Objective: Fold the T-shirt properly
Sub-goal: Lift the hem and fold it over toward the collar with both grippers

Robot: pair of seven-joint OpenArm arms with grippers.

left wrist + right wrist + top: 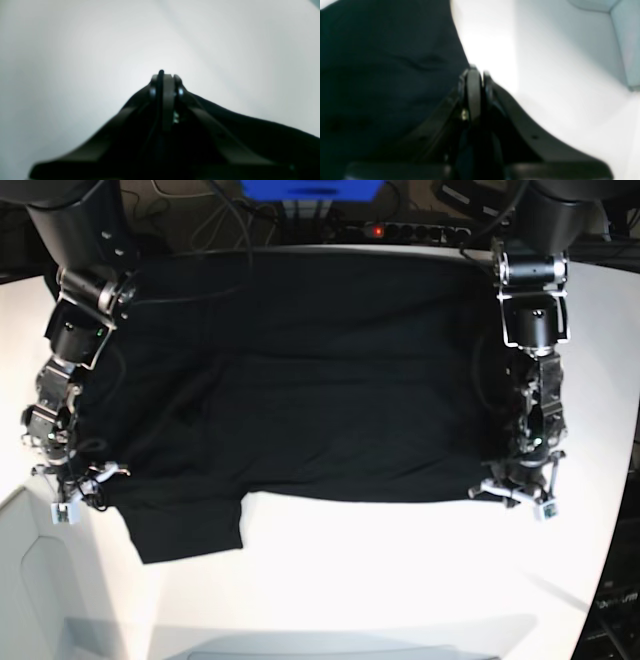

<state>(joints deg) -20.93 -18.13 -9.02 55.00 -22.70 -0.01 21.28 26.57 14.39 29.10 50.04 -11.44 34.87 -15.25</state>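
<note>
The black T-shirt [300, 370] lies spread over the white table [400, 580], with one sleeve [185, 530] sticking out at the front left. No print or tag shows. My left gripper [520, 492] is at the shirt's front right corner. In the left wrist view it [163, 75] is shut, with a thin edge of black cloth [250, 135] between the fingers. My right gripper [80, 485] is at the shirt's front left edge. In the right wrist view it [476, 73] is shut at the border of the cloth [382, 75].
The table's front edge curves along the bottom [350, 650], with bare white surface in front of the shirt. A blue box [310, 188] and a power strip [400, 228] with cables sit behind the table's far edge.
</note>
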